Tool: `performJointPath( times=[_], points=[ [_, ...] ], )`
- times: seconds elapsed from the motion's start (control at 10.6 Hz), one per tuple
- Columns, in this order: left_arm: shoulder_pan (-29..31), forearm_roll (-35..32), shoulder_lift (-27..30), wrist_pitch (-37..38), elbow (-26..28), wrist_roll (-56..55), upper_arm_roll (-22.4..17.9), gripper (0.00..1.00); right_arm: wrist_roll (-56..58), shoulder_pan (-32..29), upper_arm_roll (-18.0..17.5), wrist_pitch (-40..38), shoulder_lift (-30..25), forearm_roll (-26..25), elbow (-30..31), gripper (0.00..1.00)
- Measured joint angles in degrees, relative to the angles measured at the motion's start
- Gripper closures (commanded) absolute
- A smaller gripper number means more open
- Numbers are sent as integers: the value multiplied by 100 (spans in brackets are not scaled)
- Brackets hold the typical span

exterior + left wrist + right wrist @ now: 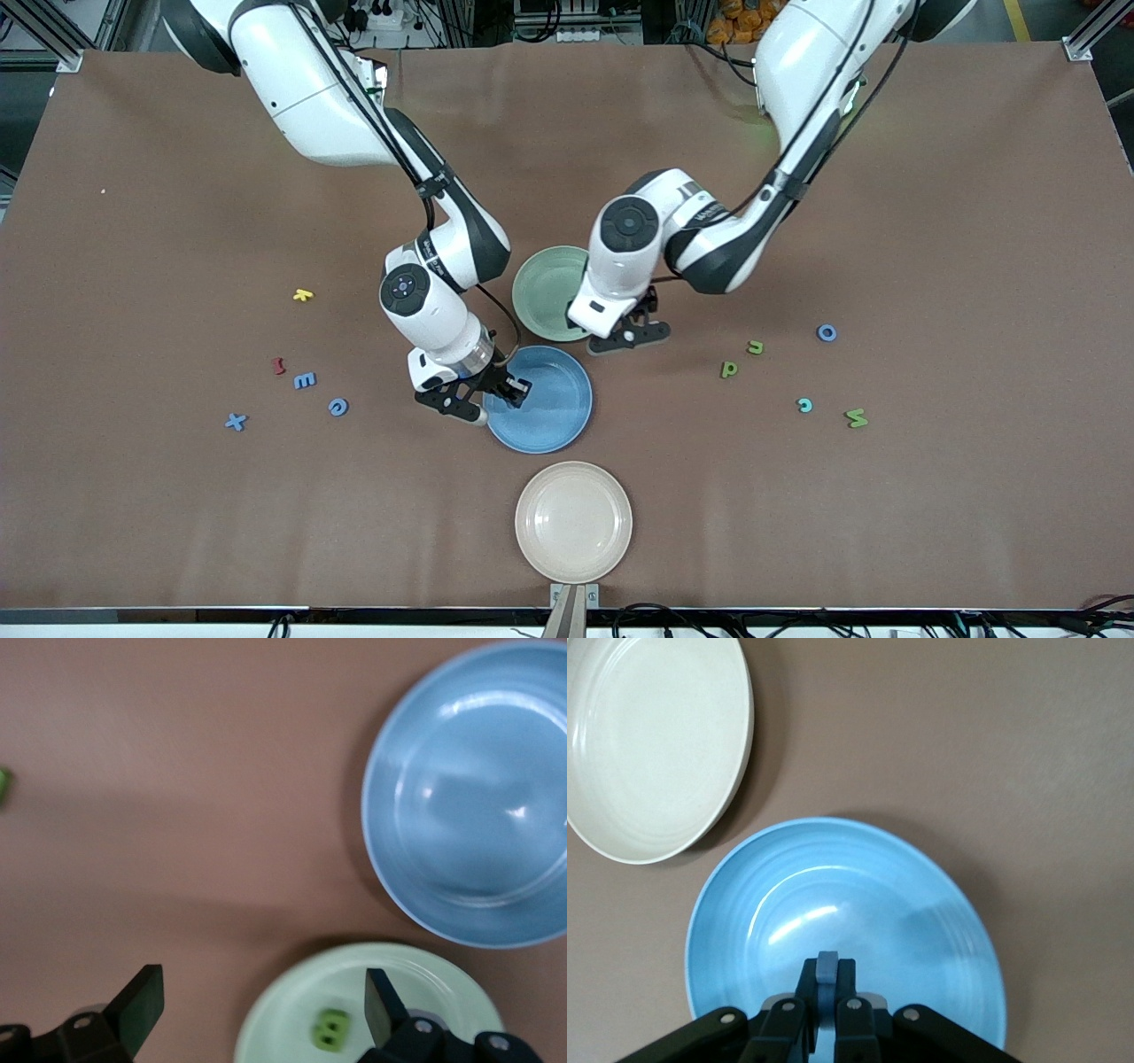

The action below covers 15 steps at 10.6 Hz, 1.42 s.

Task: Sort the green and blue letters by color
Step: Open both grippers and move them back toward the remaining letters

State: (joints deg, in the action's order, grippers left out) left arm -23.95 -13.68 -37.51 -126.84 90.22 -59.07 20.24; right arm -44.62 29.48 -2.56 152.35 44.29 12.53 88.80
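green letter [331, 1028] in green plate [283, 1010] | left tool [264, 1003] apart | right tool [824, 985] clamps half-hidden blue letter [826, 967]

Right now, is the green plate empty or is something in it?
Not empty: the left wrist view shows one green letter lying in the green plate, under the open left end effector.

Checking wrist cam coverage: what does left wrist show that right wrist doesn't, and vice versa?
Only the left wrist view: the green plate with a green letter B lying in it, and the open left gripper over that plate.

Only the right wrist view: the cream plate, and the right gripper shut on a blue letter piece over the blue plate; which letter it is cannot be told.

Both: the blue plate, with nothing lying in it, and the brown table.
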Motion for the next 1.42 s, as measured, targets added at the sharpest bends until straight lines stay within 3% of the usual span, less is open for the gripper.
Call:
performJointPath(
  times=[0.09, 0.66, 1.14, 1.42],
  points=[
    [239, -1, 87, 91, 4, 550, -11, 0, -185, 46, -1, 0, 0, 0, -13, 0],
    [2010, -45, 213, 192, 280, 3732, -53, 0, -224, 87, 37, -28, -2, -58, -51, 0],
    [3066, -48, 84, -280, 387, 3865, -131, 0, -223, -250, 107, -50, -147, -452, 204, 0],
    [3214, -48, -220, -620, 416, 3580, -149, 0, -213, -748, 136, -162, -503, -588, 490, 0]
  ],
)
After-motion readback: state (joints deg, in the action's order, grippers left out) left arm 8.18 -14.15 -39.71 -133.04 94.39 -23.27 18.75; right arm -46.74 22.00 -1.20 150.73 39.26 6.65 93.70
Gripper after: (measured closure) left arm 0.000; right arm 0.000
